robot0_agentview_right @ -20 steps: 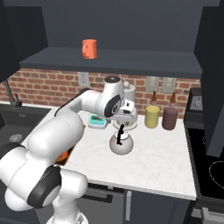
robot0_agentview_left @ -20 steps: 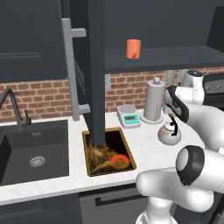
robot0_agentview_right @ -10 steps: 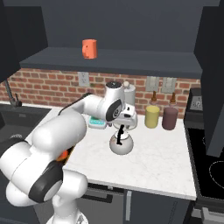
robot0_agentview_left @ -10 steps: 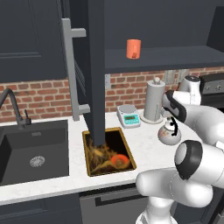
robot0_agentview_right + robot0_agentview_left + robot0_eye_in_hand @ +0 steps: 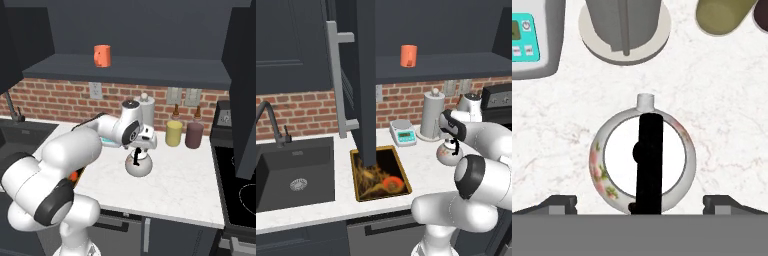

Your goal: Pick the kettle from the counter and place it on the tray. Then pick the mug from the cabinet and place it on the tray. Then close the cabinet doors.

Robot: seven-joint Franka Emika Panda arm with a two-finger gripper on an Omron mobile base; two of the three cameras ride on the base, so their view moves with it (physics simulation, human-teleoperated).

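Note:
The small round kettle [image 5: 447, 153] [image 5: 138, 165] [image 5: 619, 160] stands on the white counter [image 5: 421, 160], with its black handle [image 5: 650, 160] upright. My gripper [image 5: 454, 141] [image 5: 139, 149] [image 5: 641, 205] hangs open just above it, one fingertip [image 5: 559, 204] on each side of the kettle's body and nothing held. To the left lies the patterned tray [image 5: 379, 173], partly under an open cabinet door [image 5: 363, 75]. The coral mug [image 5: 409, 55] [image 5: 102, 55] sits on the shelf of the open cabinet [image 5: 135, 65].
Behind the kettle stand a paper-towel roll [image 5: 432, 114] [image 5: 623, 22] and a small scale [image 5: 404, 134] [image 5: 529, 37]. A yellow jar [image 5: 174, 133] and a dark-red jar [image 5: 194, 135] are to its right. The sink [image 5: 293, 172] is far left, the stove [image 5: 240, 185] far right.
My hand has come down closer over the kettle, jaws still wide. Kettle, mug and tray have not moved.

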